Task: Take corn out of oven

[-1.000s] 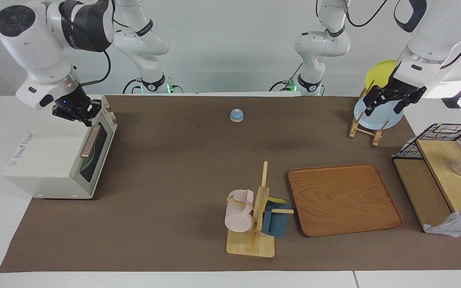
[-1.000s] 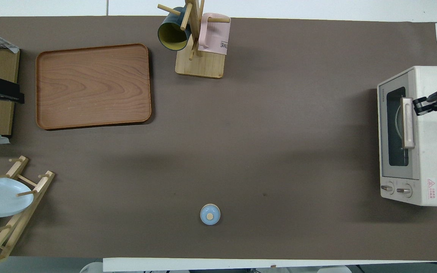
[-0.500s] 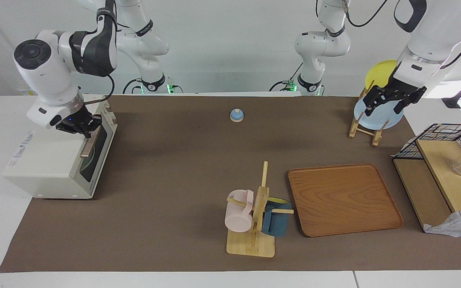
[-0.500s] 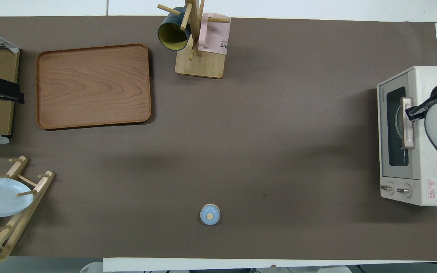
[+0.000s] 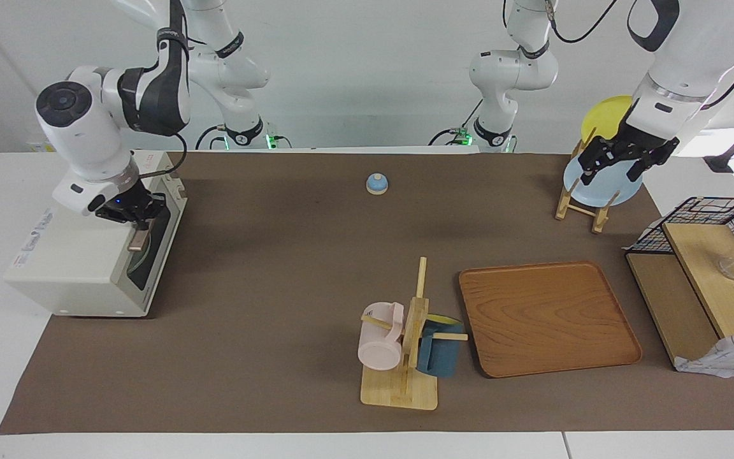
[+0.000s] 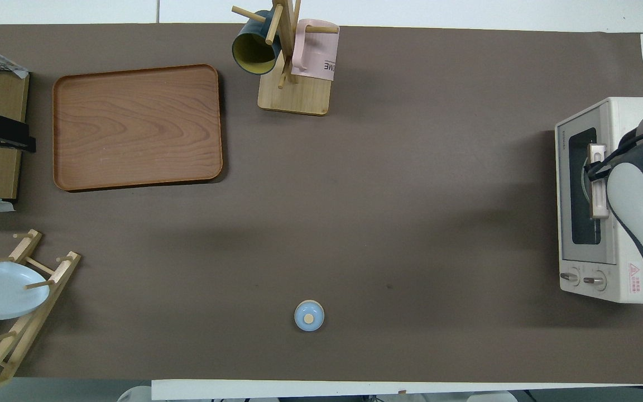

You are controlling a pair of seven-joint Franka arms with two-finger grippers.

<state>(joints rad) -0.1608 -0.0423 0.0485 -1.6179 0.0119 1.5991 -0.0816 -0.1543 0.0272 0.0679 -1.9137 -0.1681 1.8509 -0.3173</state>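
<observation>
The cream-white oven (image 5: pixel 80 255) stands at the right arm's end of the table, also in the overhead view (image 6: pixel 628 111). Its glass door is closed. The corn is hidden; only a round plate edge shows through the window. My right gripper (image 5: pixel 132 217) is down at the tan bar handle (image 5: pixel 139 241), on its upper half; the overhead view shows the gripper (image 6: pixel 595 170) at the handle (image 6: pixel 598 204) too. My left gripper (image 5: pixel 618 167) waits open and empty near the wire-mesh rack.
A wooden tray (image 5: pixel 548 319) lies mid-table toward the left arm's end. A mug tree (image 5: pixel 405 344) with a pink and a blue mug stands beside it. A small blue bell (image 5: pixel 376 183) sits near the robots. A plate rack (image 5: pixel 580 204) and a black wire-mesh rack (image 5: pixel 698 274) stand at the left arm's end.
My right gripper has come down from over the oven's top corner onto the door handle. The door stays closed. The left arm has not moved.
</observation>
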